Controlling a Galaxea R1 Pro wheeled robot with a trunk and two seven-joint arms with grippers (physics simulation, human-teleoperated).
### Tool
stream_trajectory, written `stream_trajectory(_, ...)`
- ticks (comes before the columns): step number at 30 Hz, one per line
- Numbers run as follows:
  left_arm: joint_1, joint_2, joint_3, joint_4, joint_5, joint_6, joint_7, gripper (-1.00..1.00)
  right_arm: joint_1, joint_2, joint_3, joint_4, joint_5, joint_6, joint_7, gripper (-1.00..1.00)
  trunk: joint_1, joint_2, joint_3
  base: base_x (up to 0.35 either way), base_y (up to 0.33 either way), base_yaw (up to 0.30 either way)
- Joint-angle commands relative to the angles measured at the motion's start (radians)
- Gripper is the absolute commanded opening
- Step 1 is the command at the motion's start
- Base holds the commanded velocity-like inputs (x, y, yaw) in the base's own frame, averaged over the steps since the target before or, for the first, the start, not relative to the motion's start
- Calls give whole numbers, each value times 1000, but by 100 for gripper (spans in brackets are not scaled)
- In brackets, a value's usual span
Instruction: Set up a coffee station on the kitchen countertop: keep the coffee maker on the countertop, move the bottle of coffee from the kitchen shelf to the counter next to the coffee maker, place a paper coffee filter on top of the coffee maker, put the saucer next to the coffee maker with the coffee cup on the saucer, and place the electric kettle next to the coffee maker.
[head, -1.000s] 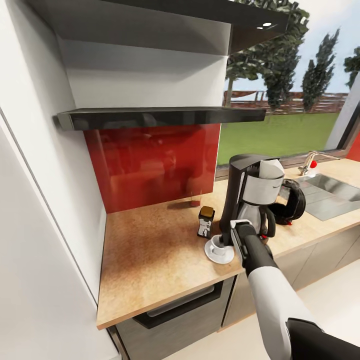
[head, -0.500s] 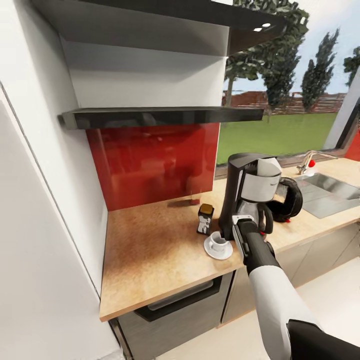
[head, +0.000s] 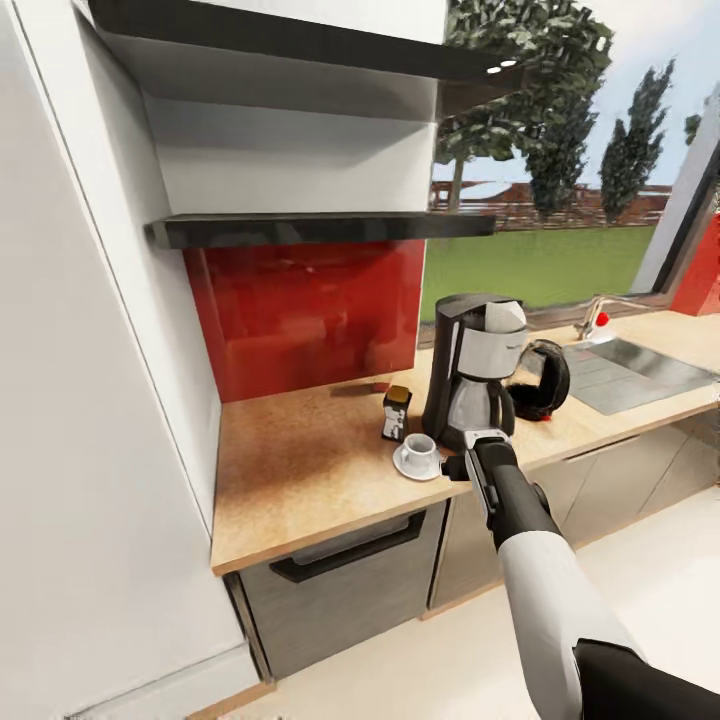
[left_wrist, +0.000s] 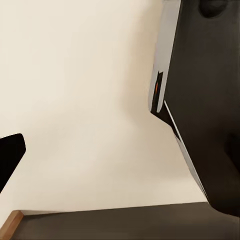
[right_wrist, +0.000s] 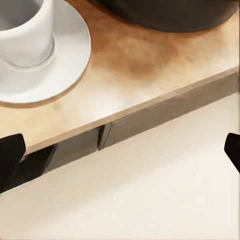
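Coffee cup (head: 418, 451) sits on its saucer (head: 404, 467) near the worktop (head: 300, 470) front edge, beside the coffee maker (head: 470, 370), with coffee bottle (head: 396, 413) behind and kettle (head: 541, 379) beyond. Right gripper (right_wrist: 120, 150), fingers spread wide and empty, hovers off that edge.

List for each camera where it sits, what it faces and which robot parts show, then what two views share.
Head view: high on the robot, facing the countertop; right arm and right gripper show.
Left wrist view: on the left arm, facing pale floor; a dark fingertip shows.
Right wrist view: above the counter edge, fingertips spread.
Shared by head and right wrist views: coffee cup on saucer.
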Motion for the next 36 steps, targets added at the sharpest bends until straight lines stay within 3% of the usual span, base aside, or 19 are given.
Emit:
stream_trajectory(1,0,0,9,-2,-8,3,-6,100,-1,0,-2,-1,-1,3,-2,100,0,-2,-2,-215,-113,-26)
stream_trajectory(23,-1,-3,9,-5,-8,3,-6,100,0,-9,-6,11,2,4,-2,100,0,-2,-2,-17,-7,-261)
stream_trajectory(25,-1,-3,9,-5,-8,3,-6,100,1,-32,-7,11,2,4,-2,100,0,-2,-2,0,0,-278)
stream_trajectory(31,-1,-4,9,-5,-9,3,-6,100,9,-58,-7,28,2,4,-1,100,0,-2,-2,0,0,-278)
stream_trajectory(36,-1,-5,7,-6,-9,1,-6,100,14,-74,-7,138,2,4,-1,100,0,-2,-2,0,0,-278)
